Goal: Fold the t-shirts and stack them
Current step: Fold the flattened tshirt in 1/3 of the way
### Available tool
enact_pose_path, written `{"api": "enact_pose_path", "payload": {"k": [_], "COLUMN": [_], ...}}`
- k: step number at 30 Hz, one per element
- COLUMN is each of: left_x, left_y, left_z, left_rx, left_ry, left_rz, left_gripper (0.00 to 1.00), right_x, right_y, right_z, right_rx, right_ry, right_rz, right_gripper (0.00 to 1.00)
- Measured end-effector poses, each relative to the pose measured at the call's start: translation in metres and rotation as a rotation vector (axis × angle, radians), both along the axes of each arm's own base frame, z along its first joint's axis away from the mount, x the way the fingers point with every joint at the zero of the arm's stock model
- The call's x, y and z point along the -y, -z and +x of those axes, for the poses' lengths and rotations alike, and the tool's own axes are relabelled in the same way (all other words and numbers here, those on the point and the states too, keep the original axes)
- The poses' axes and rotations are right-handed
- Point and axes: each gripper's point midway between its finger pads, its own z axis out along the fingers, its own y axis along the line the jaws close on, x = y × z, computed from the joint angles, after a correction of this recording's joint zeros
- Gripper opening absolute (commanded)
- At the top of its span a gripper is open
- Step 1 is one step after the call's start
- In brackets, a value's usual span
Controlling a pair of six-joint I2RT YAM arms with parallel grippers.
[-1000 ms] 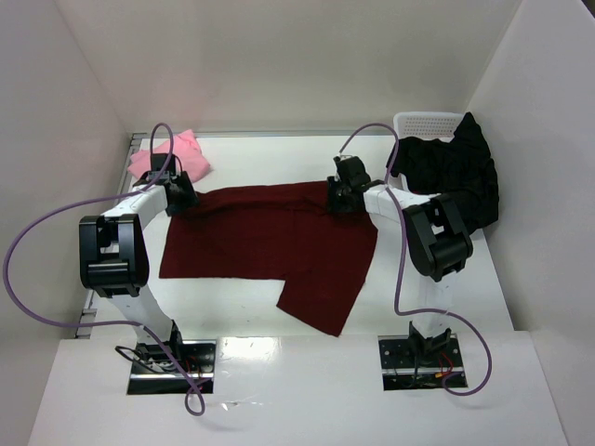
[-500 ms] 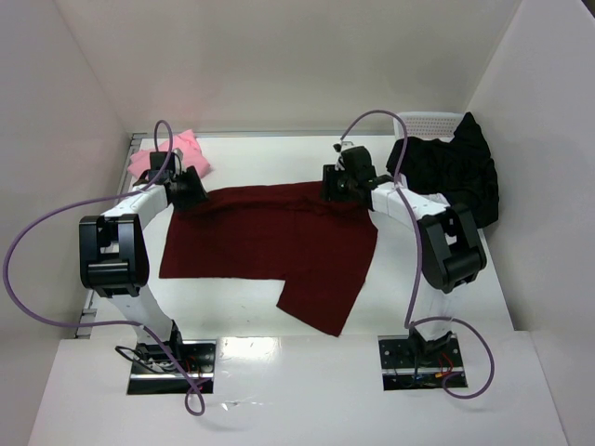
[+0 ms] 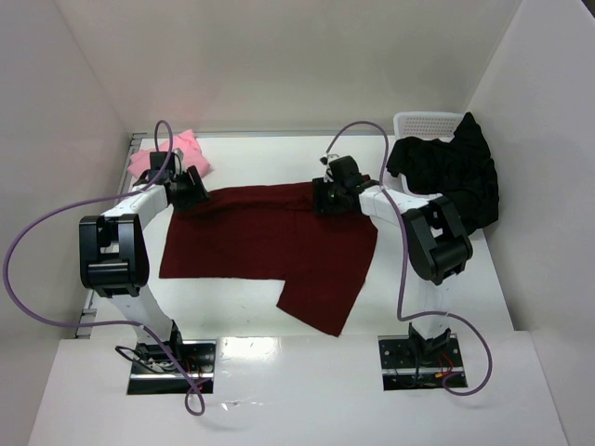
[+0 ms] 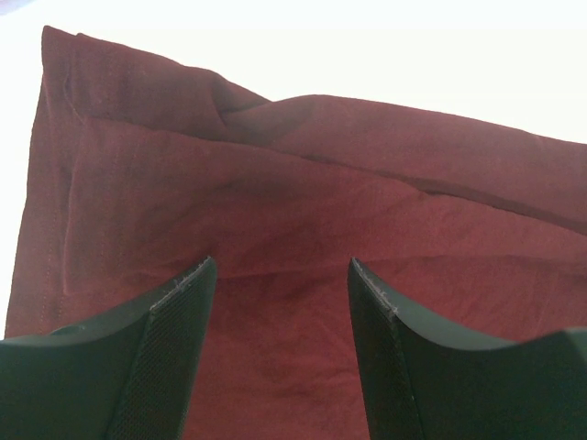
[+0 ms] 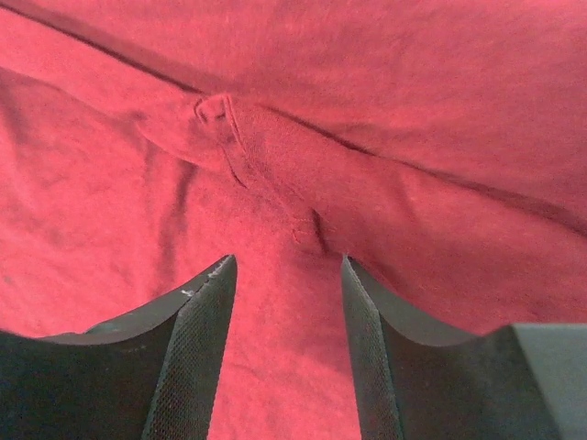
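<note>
Dark maroon red cloth t-shirt (image 3: pixel 265 243): lies spread flat across the middle of the white worktop (image 3: pixel 232 295), its long side running left to right; one flap reaches toward the near edge, right of centre.
Maroon shirt's far edge: a fold line and shallow creases show in the left wrist view; a small puckered seam shows in the right wrist view.
Left hand (image 3: pixel 191 192): sits over the shirt's far-left corner, toward the far left of the worktop. Its two dark fingers (image 4: pixel 174 357) are spread, with maroon cloth filling the gap below them. Nothing is pinched between them; whether the tips touch the cloth cannot be told.
Right hand (image 3: pixel 322 197): sits over the shirt's far edge, right of its middle. Its fingers (image 5: pixel 197 357) are spread on either side of the puckered seam, gripping nothing; contact with the cloth cannot be told.
Light pink cloth t-shirt (image 3: pixel 175 151): bunched in the far-left corner of the worktop, just beyond the left hand and apart from the maroon shirt.
Black cloth t-shirt (image 3: pixel 454 177): heaped at the far-right corner, draped over the white plastic mesh basket (image 3: pixel 426 122).
Basket: stands against the far edge on the right; only its far rim shows above the black cloth.
</note>
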Motion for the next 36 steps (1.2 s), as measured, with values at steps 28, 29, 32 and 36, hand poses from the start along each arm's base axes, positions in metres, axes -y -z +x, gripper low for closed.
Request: {"api": "enact_pose_path", "payload": {"k": [28, 29, 32, 36], "left_x": [-0.001, -0.001, -0.001, -0.001], "left_y": [-0.003, -0.003, -0.003, -0.002], "left_z": [0.001, 0.001, 0.000, -0.001], "left_rx": [-0.001, -0.001, -0.001, -0.005], "left_ry": [0.009, 0.012, 0.020, 0.020], "left_rz": [0.009, 0.012, 0.019, 0.019], "left_gripper": [0.69, 0.69, 0.69, 0.69], "right_x": [0.002, 0.002, 0.001, 0.001], "right_y": [0.027, 0.027, 0.027, 0.027], "right_z": [0.017, 0.017, 0.018, 0.018], "right_rx": [0.008, 0.009, 0.010, 0.009], "right_ry": [0.050, 0.049, 0.044, 0.043], "right_rz": [-0.107, -0.108, -0.109, -0.106], "right_gripper": [0.28, 0.23, 0.08, 0.04]}}
